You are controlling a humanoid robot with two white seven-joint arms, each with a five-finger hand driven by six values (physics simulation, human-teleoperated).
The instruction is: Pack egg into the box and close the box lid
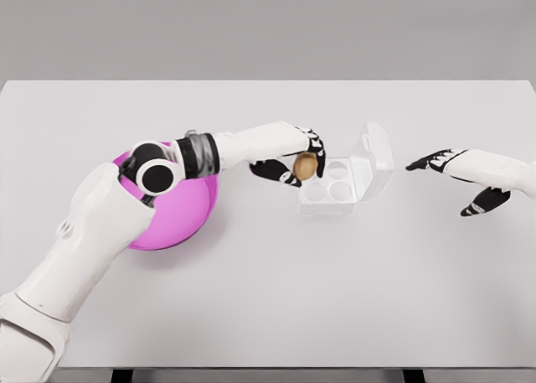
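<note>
— So, what is the left hand (295, 158) doing?

— Its black and white fingers (276, 172) are curled around the egg (306, 166) and grip it. The fingers are over the top of the egg and the thumb is under and behind it, on the side of the arm.

— How does the egg look?

— It is brown, a bit golden, oval, with a smooth surface. It is held in the air, just at the far-left corner of the box (335, 184), above the edge of it. I cannot tell if it touches the box.

— And the box, on the far side of the hand?

— It is a small box of clear plastic, with four round cups in the tray. The cups that I can see have nothing in them; the cup closest to the hand is partly hidden by the egg. The lid (374, 158) is open and stands up, tilted away from the hand. I see no label and no writing on the box or on the egg.

— What is behind the hand, along the arm?

— A pink bowl (182, 215) lies on the white table (268, 299), under the forearm and the elbow. The arm covers a large part of it, and the part I can see holds nothing.

— And the other hand?

— The right hand (456, 178) is beyond the box, well apart from it, above the table. Its fingers are spread and loose, and it holds nothing.
</note>
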